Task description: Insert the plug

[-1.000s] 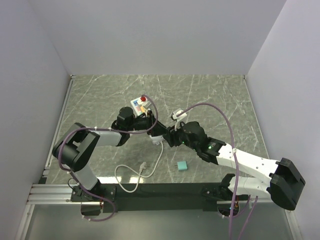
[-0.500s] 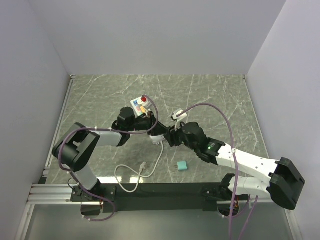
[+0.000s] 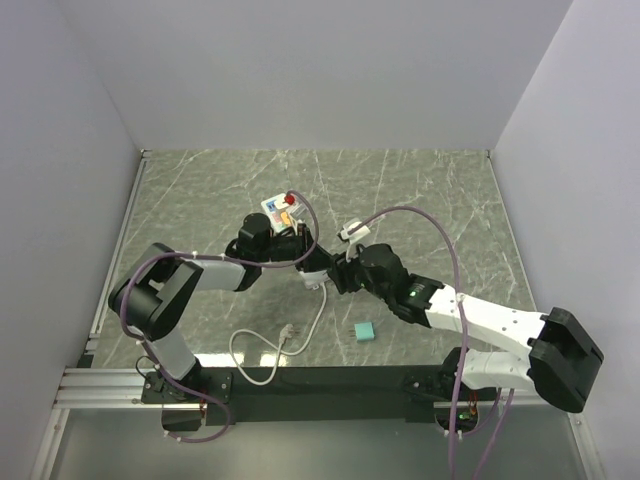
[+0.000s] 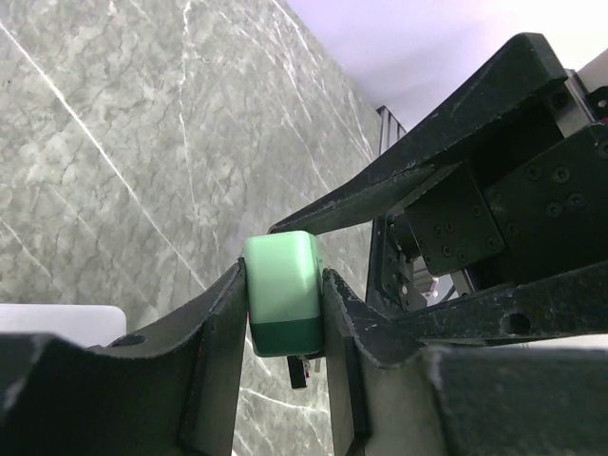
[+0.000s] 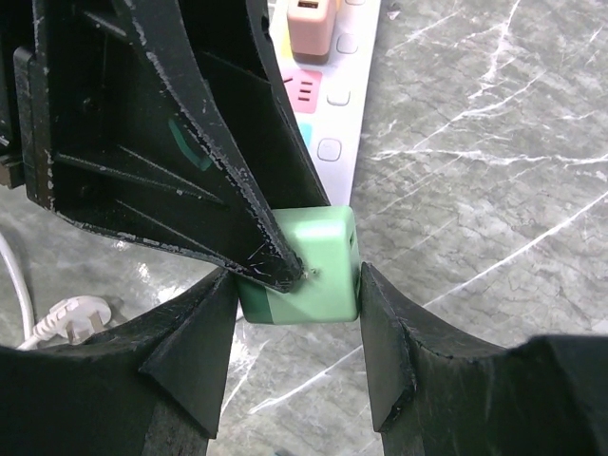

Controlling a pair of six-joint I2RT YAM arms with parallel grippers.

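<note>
The plug (image 4: 282, 294) is a light green cube with a darker green base and metal prongs showing underneath. My left gripper (image 4: 282, 313) is shut on it, a finger pressed to each side. My right gripper (image 5: 296, 313) is also closed on the same plug (image 5: 309, 266), gripping it from the crossing direction, with the left arm's black finger (image 5: 218, 190) lying over its top. From above, the two grippers (image 3: 318, 258) (image 3: 338, 270) meet mid-table and hide the plug. The white power strip (image 5: 328, 76) lies just beyond, a pink adapter in it.
The power strip (image 3: 278, 208) reaches toward the back left from under the arms. Its white cable (image 3: 262, 345) loops on the marble near the front rail. A small teal block (image 3: 365, 331) lies on the table in front of the right arm.
My left gripper has shut on the green plug while the right one kept its hold. Both arms have shifted only slightly.
</note>
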